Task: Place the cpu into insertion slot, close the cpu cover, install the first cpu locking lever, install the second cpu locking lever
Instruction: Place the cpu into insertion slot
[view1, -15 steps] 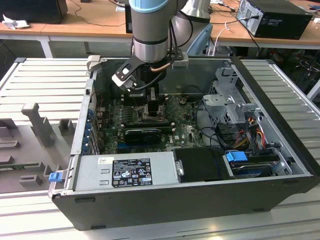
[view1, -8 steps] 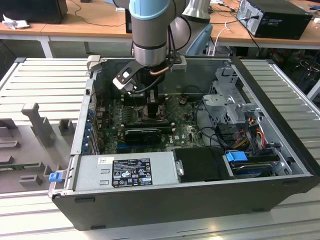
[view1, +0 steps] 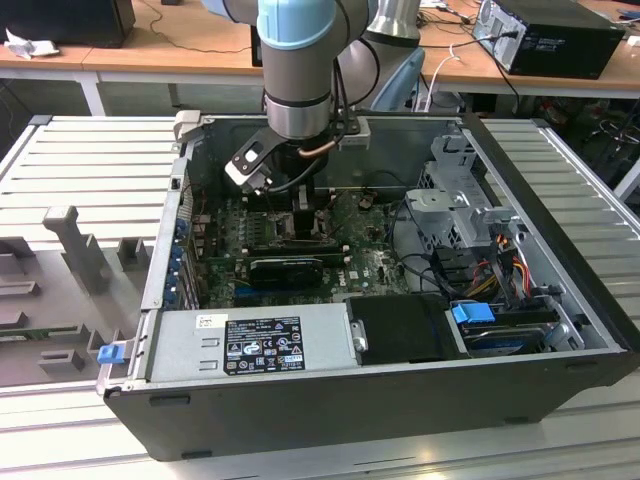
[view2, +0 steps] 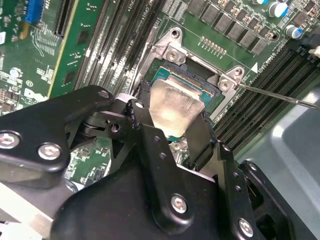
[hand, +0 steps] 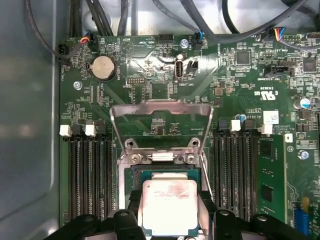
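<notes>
Backdrop: opened computer case (view1: 330, 400)
My arm (view1: 297, 70): reaching straight down inside
My gripper (hand: 170, 197): clasping cpu (hand: 169, 212) at insertion slot (hand: 122, 172)
cpu cover (hand: 160, 107): raised

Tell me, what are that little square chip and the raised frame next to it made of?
The cpu looks metal-topped: a dull silver-tan face with a soft, smeared glare, likely plated. The cover looks like thin stamped sheet metal, probably steel: bright silvery, with crisp bent edges and a cut-out centre.
</notes>
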